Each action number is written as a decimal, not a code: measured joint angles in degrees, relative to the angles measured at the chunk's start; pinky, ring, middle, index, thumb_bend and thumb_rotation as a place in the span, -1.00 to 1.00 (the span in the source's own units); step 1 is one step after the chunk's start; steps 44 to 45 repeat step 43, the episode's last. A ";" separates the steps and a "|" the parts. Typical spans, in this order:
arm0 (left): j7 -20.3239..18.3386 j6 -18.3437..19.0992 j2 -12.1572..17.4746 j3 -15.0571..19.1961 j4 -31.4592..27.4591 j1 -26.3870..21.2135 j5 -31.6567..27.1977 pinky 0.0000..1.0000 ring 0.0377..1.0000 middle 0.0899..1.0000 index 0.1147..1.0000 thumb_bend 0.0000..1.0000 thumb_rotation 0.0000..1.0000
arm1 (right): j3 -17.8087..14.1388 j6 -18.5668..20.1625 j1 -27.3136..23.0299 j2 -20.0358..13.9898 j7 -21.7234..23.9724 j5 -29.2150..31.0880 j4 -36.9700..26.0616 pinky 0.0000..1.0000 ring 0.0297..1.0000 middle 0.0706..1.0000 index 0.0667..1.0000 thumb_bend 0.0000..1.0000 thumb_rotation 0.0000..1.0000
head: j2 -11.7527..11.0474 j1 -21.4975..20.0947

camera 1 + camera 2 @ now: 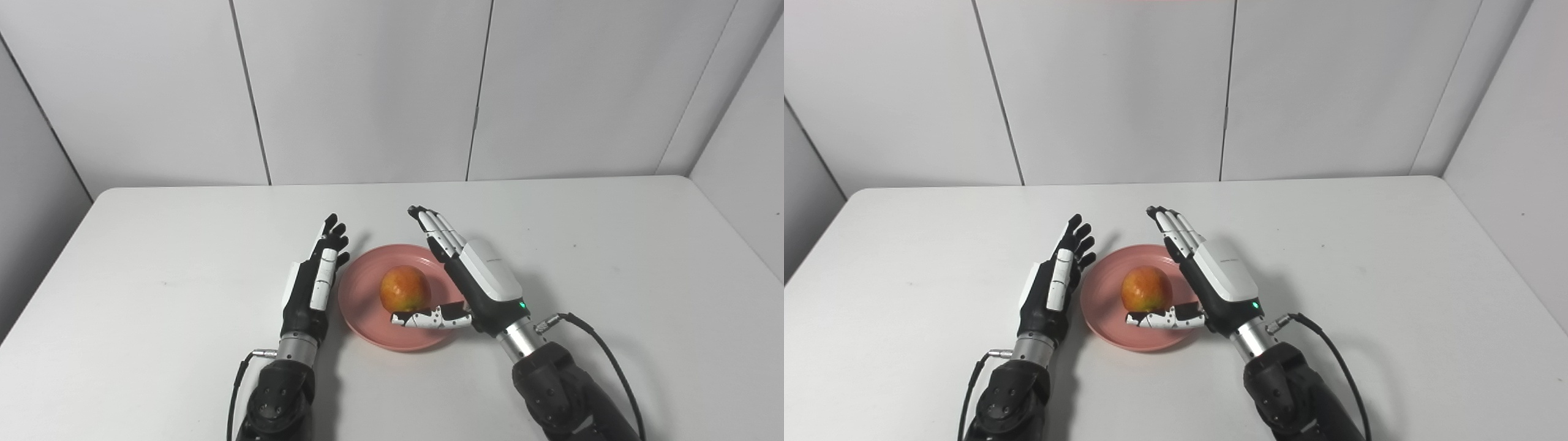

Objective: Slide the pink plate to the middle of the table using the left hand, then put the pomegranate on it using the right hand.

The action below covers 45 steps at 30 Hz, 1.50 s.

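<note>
Looking like robot test cell or lab, not home. Plain white tabletop (184,257) standing inside enclosure of bare grey-white wall panels (361,92), vertical seams showing between panels, side panels angling in at both edges. No decoration, even flat lighting. Two robot arms reaching in from bottom edge, exposed cable (603,349) trailing from right wrist, green indicator light (522,304) glowing on right robot hand (471,275). Only props lying on tabletop: pink plate (367,306) carrying single fruit (404,289).
</note>
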 measured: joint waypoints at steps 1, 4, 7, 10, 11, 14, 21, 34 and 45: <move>0.00 -0.15 -0.04 0.20 0.11 -0.09 -0.06 0.83 0.89 0.92 0.89 0.53 0.93 | -0.23 0.01 0.31 0.01 0.14 0.43 -0.23 0.73 1.00 1.00 1.00 0.36 0.22 | 0.09 -0.09; -0.31 -0.27 -0.01 0.56 0.19 -0.20 -1.25 0.87 0.92 0.96 0.94 0.52 0.95 | -1.39 0.05 1.10 0.23 0.29 2.30 -1.05 0.80 1.00 1.00 1.00 0.41 0.32 | 0.00 -0.18; -1.62 -0.29 0.41 0.51 0.24 -0.31 -2.45 0.90 0.96 0.99 0.99 0.51 0.99 | -3.24 1.20 1.67 0.64 1.48 6.63 -1.75 0.90 1.00 1.00 1.00 0.43 0.46 | 0.00 -0.26; -2.97 -0.94 1.41 0.20 0.38 -0.47 -2.50 0.95 0.99 1.00 1.00 0.52 1.00 | -4.92 1.93 2.30 1.00 2.51 10.50 -1.86 0.98 1.00 1.00 1.00 0.47 0.66 | -0.09 -0.35; -3.27 -1.12 1.70 0.21 0.41 -0.53 -2.50 0.94 0.99 1.00 1.00 0.51 1.00 | -5.54 2.07 2.56 1.22 2.51 11.64 -1.86 0.99 1.00 1.00 1.00 0.46 0.70 | -0.09 -0.35; -3.54 -1.15 2.52 0.32 0.33 -0.55 -2.50 0.95 0.99 1.00 1.00 0.52 1.00 | -7.06 2.27 3.32 1.94 2.50 14.45 -1.85 1.00 1.00 1.00 1.00 0.41 0.80 | -0.09 -0.53; -4.29 -1.08 4.22 0.04 -1.46 0.60 -2.21 0.97 1.00 1.00 1.00 0.55 1.00 | -9.61 3.67 3.89 2.57 2.72 19.85 -1.77 1.00 1.00 1.00 1.00 0.36 1.00 | 0.18 -1.23; -4.87 2.11 5.32 0.20 -4.87 2.80 -2.49 1.00 1.00 1.00 1.00 0.52 1.00 | -10.21 14.55 6.44 7.54 2.65 21.75 -5.69 1.00 1.00 1.00 1.00 0.31 1.00 | 0.53 -1.93; -4.89 3.36 4.79 0.60 -8.50 4.58 -3.08 1.00 1.00 1.00 1.00 0.15 1.00 | -14.86 17.29 7.81 12.08 0.92 29.58 -5.97 1.00 1.00 1.00 0.99 0.49 0.86 | 0.97 -2.64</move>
